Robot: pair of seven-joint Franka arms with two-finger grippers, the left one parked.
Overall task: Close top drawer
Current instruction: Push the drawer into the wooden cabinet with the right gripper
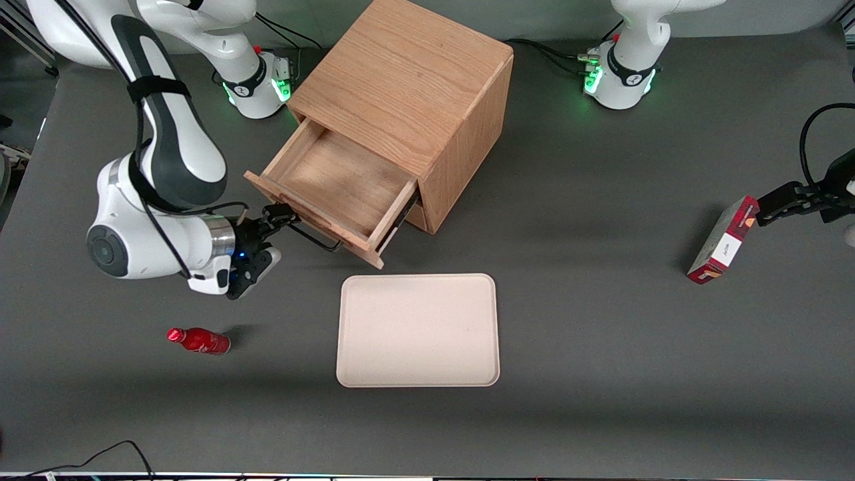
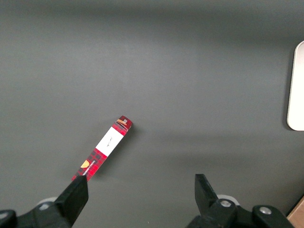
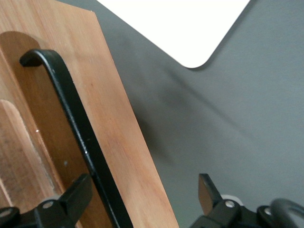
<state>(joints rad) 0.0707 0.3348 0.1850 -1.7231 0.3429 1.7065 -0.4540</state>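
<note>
The light oak cabinet (image 1: 407, 87) stands at the back of the table. Its top drawer (image 1: 340, 177) is pulled far out and shows an empty wooden inside. The thin black bar handle (image 1: 315, 238) runs along the drawer's front. My right gripper (image 1: 280, 215) is at the end of the handle nearest the working arm's side, in front of the drawer front. In the right wrist view the gripper (image 3: 142, 192) is open; the handle (image 3: 80, 137) and the edge of the drawer front (image 3: 128, 142) lie between its fingers (image 3: 78, 192), with no grip on them.
A beige tray (image 1: 417, 331) lies on the table nearer the front camera than the drawer, and it shows in the right wrist view (image 3: 180, 23). A red bottle (image 1: 199, 341) lies near the working arm. A red box (image 1: 723, 240) stands at the parked arm's end.
</note>
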